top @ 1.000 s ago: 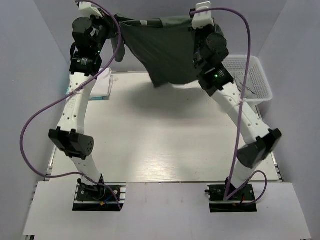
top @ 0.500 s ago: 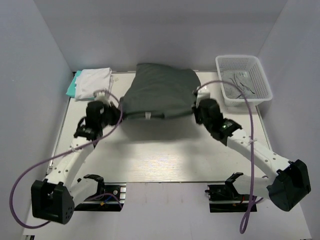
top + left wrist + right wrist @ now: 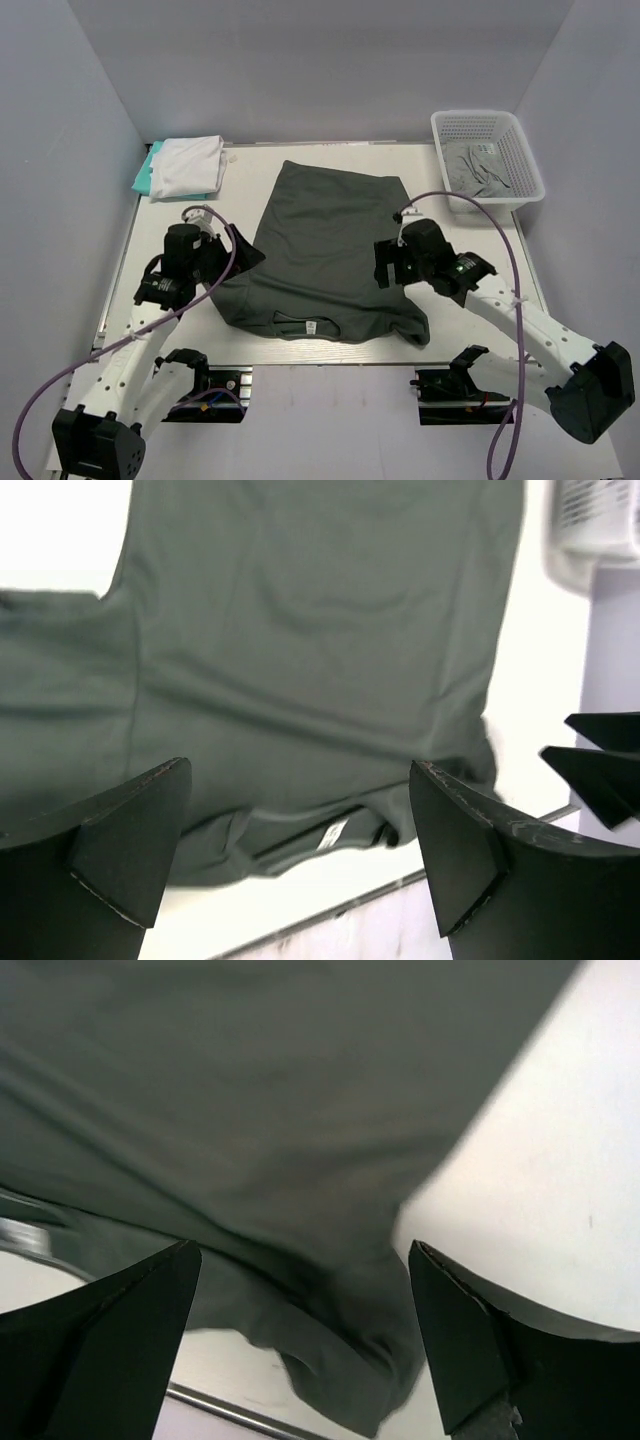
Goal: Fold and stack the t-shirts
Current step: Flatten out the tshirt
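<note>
Charcoal t-shirt lies spread flat on the table, collar toward the near edge, left gripper and right gripper both wide apart and empty over its sides; laying-out looks done, next move needs a pinch on a side edge to start folding.

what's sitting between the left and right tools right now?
The dark charcoal-grey cloth t-shirt, spread flat on the white table, fills the stretch between the left tool and right tool; clearest in the top external view.
</note>
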Robot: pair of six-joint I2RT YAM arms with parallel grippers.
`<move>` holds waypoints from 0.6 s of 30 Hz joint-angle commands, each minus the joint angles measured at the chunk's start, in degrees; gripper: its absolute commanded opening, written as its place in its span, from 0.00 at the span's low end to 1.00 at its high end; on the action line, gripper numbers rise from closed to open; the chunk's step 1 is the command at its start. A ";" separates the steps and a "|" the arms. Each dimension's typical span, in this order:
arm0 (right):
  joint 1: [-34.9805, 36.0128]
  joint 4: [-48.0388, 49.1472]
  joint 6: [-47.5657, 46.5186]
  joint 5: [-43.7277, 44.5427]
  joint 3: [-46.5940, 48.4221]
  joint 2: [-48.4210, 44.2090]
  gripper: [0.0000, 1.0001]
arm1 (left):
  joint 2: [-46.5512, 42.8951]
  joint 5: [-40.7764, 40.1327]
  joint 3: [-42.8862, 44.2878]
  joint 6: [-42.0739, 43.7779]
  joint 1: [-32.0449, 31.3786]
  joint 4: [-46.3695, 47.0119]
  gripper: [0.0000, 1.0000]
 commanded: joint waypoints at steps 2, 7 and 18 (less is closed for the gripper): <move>-0.25 6.67 -2.18 -4.97 4.55 -1.30 0.90 | 3.48 1.75 1.21 0.26 -0.14 8.05 1.00; -0.60 13.09 1.24 1.61 8.14 7.89 0.90 | 15.06 4.66 -1.78 -0.35 -0.14 12.64 1.00; -8.15 18.02 2.65 0.76 23.25 38.06 0.90 | 29.48 -2.63 -5.30 -1.94 -0.14 14.41 1.00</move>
